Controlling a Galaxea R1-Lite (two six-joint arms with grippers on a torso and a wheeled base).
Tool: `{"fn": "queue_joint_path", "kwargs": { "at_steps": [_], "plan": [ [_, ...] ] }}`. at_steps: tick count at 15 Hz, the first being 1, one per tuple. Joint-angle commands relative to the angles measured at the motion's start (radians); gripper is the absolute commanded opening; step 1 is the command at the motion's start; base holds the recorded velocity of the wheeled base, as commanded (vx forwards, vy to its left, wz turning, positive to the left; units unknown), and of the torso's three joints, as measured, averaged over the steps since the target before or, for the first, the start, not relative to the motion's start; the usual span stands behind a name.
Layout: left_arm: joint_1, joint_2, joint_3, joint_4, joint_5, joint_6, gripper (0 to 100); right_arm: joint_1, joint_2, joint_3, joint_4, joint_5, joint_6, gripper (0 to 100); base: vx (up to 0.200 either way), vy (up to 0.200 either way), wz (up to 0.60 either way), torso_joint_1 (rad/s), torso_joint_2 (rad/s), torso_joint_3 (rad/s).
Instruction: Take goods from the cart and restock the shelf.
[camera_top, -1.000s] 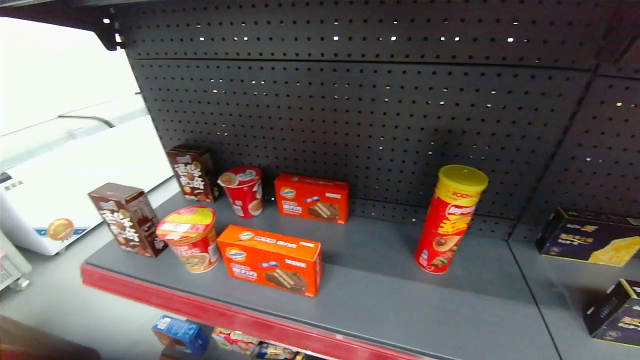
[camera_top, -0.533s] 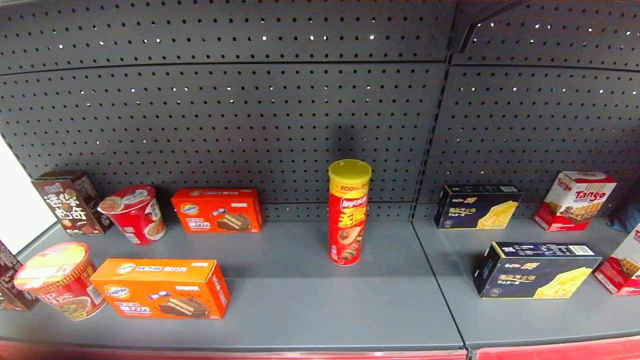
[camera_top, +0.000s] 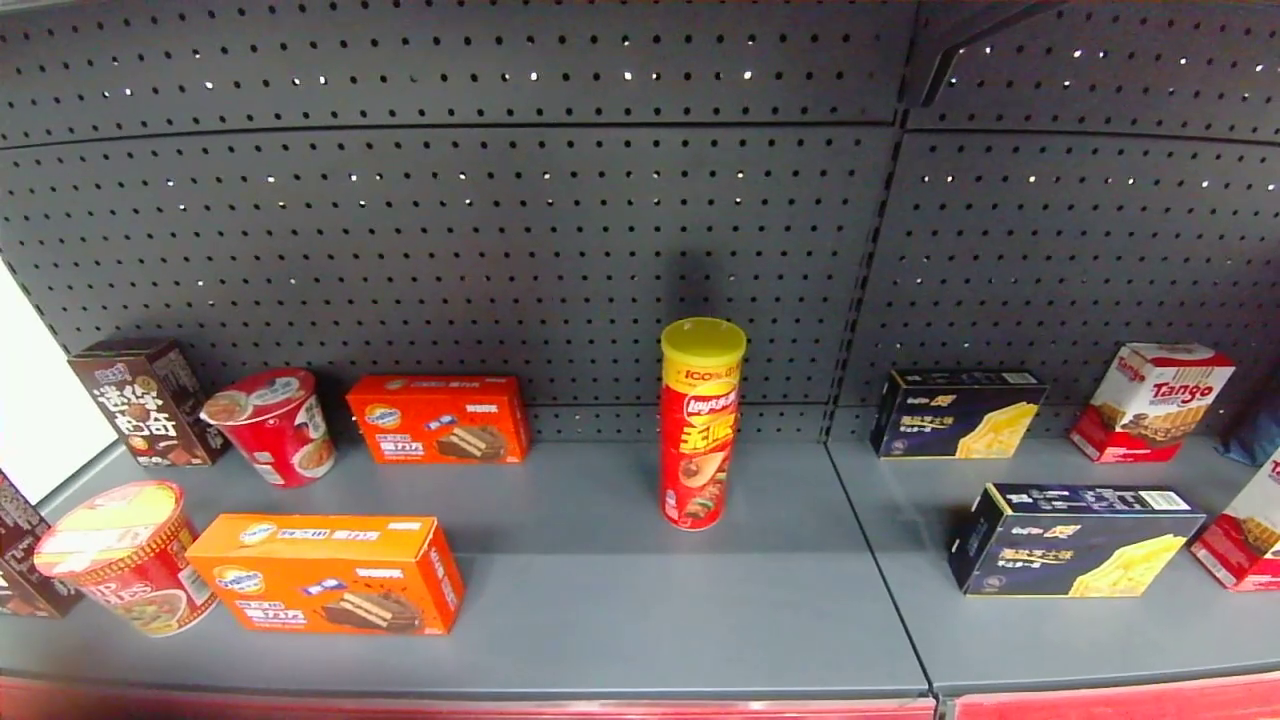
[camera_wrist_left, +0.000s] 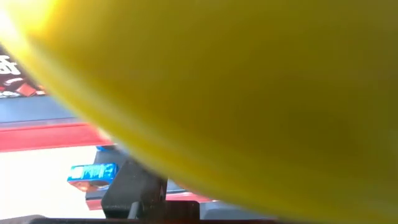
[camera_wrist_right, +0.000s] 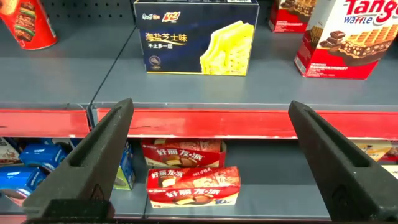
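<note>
Since the first frame the head camera has swung toward the right. The goods on the shelf (camera_top: 620, 600) stand as they did, none displaced.

Left claw (camera_wrist_left: 134, 194): a dark part of it shows beneath a yellow object (camera_wrist_left: 236, 93) that sits close against the wrist lens. Whether the claw grips it cannot be told, nor what the object is.

Shelf stock, left to right:
- A brown box (camera_top: 148, 402) and a red cup (camera_top: 272, 425) stand at the back.
- A second cup (camera_top: 125, 555) stands near the front edge.
- A rear orange box (camera_top: 440, 418) has a larger orange box (camera_top: 330, 575) lying in front of it.
- The chip can (camera_top: 700, 425) stands upright and alone mid-shelf, with a yellow lid.
- Past the divider, a rear dark blue box (camera_top: 955, 413) stands behind a front dark blue box (camera_top: 1075, 540).
- A rear wafer box (camera_top: 1150, 400) and a front wafer box (camera_top: 1238, 530) follow.

Right claw (camera_wrist_right: 210, 104): spread wide, with nothing between its fingers (camera_wrist_right: 87, 168). It sits short of the shelf's red front edge (camera_wrist_right: 205, 123).
- The chip can stands beyond the claw and well to its left.
- The front dark blue box stands straight beyond the gap.
- The front wafer box stands beyond the claw to its right.
- Lower than the claw, under the shelf, lie red snack boxes (camera_wrist_right: 193, 185) and, to their left, blue packs (camera_wrist_right: 25, 177).
</note>
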Motion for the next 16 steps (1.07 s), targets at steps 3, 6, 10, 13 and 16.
{"fn": "queue_joint_path", "kwargs": {
  "at_steps": [3, 6, 10, 13, 16],
  "plan": [
    [-0.001, -0.066, -0.064, 0.15, 0.012, 0.001, 0, 0.0, 0.001, 0.0, 0.0, 0.001, 0.0, 100, 0.0, 0.0, 0.0, 0.0, 0.0, 0.0],
    [-0.001, -0.122, -0.062, 0.193, 0.012, 0.003, 0, 0.0, 0.001, 0.0, 0.0, 0.001, 0.0, 100, 0.0, 0.0, 0.0, 0.0, 0.0, 0.0],
    [0.0, -0.136, -0.082, 0.228, 0.028, 0.006, 0, 0.0, 0.001, 0.0, 0.0, 0.001, 0.0, 100, 0.0, 0.0, 0.0, 0.0, 0.0, 0.0],
    [-0.001, -0.136, -0.09, 0.228, 0.043, 0.007, 0, 0.0, 0.001, 0.0, 0.0, 0.002, 0.0, 100, 0.0, 0.0, 0.0, 0.0, 0.0, 0.0],
    [-0.004, -0.139, -0.088, 0.227, 0.043, 0.007, 0, 0.0, 0.001, 0.0, 0.0, 0.002, 0.0, 100, 0.0, 0.0, 0.0, 0.0, 0.0, 0.0]
  ]
}}
